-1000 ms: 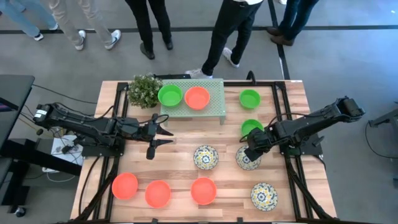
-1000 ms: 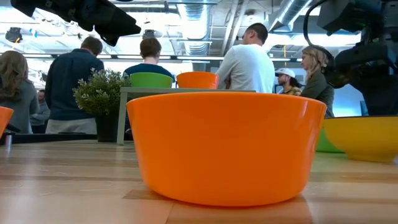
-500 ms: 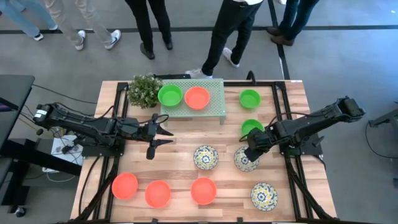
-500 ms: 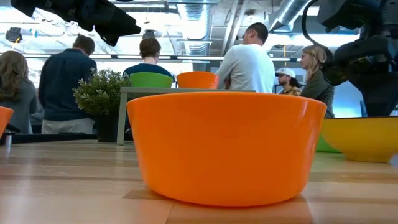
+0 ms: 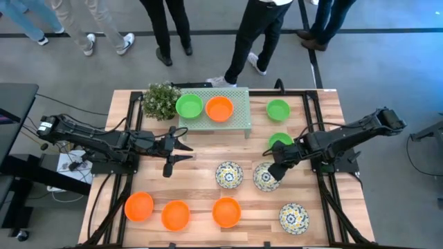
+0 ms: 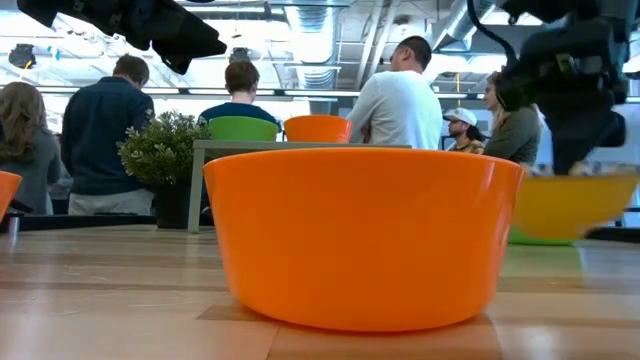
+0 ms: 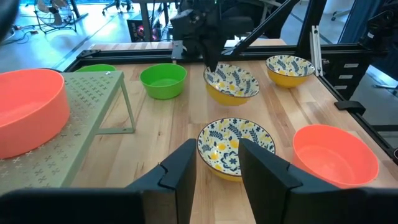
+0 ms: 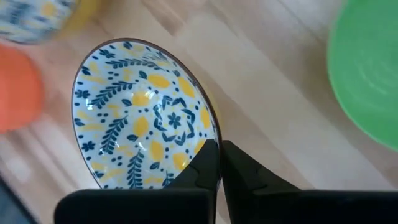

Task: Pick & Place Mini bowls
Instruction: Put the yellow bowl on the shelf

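The floral bowl (image 5: 264, 176) has risen, pinched by the right hand (image 8: 219, 149); the low view shows it off the table.

Floral bowls (image 5: 228, 174): I see white, with blue-and-yellow patterning.
Front-row bowls (image 5: 176, 215): orange.
Stand (image 5: 237, 119): pale green; I see one green bowl (image 5: 189, 106) on it and one orange (image 5: 219, 108).
Worktop (image 5: 201, 162): light wood.

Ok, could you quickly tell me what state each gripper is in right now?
Left gripper: open, holding nothing, above the table.
Right gripper: shut on the rim of a floral mini bowl, lifted off the table.
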Controlling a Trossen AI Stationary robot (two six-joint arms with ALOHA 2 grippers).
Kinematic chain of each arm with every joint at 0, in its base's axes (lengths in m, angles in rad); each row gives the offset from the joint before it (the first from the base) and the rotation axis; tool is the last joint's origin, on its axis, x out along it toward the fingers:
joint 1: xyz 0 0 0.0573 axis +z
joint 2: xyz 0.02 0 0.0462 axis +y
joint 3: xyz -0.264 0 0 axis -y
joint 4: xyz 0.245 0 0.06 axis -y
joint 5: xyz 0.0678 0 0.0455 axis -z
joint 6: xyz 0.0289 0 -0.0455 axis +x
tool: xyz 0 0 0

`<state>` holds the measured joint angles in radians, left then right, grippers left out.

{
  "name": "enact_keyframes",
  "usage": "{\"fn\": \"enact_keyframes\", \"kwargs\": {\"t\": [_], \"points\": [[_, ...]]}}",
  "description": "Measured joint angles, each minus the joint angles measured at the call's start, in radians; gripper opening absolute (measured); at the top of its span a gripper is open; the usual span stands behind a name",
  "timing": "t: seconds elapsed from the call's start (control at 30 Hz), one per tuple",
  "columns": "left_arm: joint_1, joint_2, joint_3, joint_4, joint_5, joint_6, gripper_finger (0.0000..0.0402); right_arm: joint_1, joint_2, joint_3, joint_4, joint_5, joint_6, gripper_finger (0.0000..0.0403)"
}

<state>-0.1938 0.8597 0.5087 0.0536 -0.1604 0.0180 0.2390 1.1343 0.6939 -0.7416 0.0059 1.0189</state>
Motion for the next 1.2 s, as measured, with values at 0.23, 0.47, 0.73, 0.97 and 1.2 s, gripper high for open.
{"fn": "enact_keyframes", "kwargs": {"t": [0.23,0.47,0.73,0.97,1.2], "points": [[0.000,0.000,0.000,0.000,0.000,0.000,0.0121,-0.002,0.000,0.054,-0.003,0.023,-0.056,0.0002],[0.000,0.000,0.000,0.000,0.000,0.000,0.0121,-0.066,0.000,0.152,-0.009,0.028,-0.172,0.0001],[0.000,0.000,0.000,0.000,0.000,0.000,0.0121,-0.246,0.000,0.305,-0.014,0.021,-0.342,0.0000],[0.000,0.000,0.000,0.005,0.000,0.000,0.0121,-0.457,-0.001,0.408,-0.040,0.017,-0.479,0.0000],[0.000,0.000,0.000,0.014,0.000,0.002,0.0121,-0.671,0.028,0.418,-0.029,-0.071,-0.537,0.0002]]}}
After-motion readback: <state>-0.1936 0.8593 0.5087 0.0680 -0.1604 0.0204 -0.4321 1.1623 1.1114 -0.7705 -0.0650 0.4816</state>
